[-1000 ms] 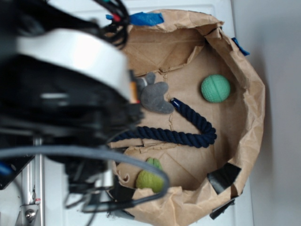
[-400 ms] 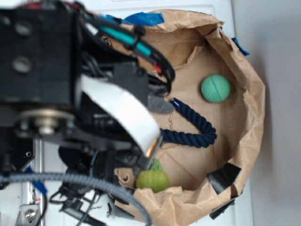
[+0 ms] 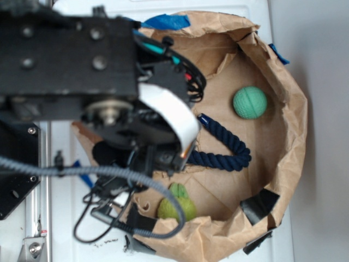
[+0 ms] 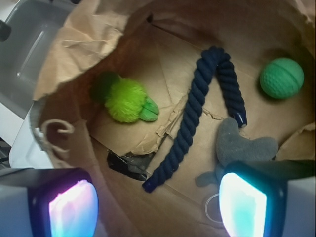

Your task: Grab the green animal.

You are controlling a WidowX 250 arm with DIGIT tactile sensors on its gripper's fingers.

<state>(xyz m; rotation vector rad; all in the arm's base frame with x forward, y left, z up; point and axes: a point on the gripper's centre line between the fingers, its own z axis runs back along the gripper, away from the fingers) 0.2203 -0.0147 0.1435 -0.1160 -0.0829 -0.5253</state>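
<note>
Shifted downward and rightward over paper bag [image 3: 283, 164] since earlier frame, now hiding grey plush mouse [image 4: 244, 148] from outside. Jaws of gripper [image 4: 158, 202] spread open, empty. Green animal [image 4: 127, 101] near bag wall, beside navy rope [image 4: 195, 113], apart from teal ball [image 4: 281, 78].

- A big black robot arm [image 3: 82, 82] fills the left side. It hides the left part of the brown paper bag [image 3: 289, 136].
- The bag is open, and its walls are crumpled.
- The green animal [image 3: 177, 204] lies inside, near the bottom wall of the bag. It is fuzzy and yellow-green.
- A dark blue rope [image 3: 226, 150] bends across the middle of the bag floor.
- A textured green ball [image 3: 250, 102] sits at the right, apart from the rope.
- Blue tape [image 3: 166, 22] sticks on the top rim.
</note>
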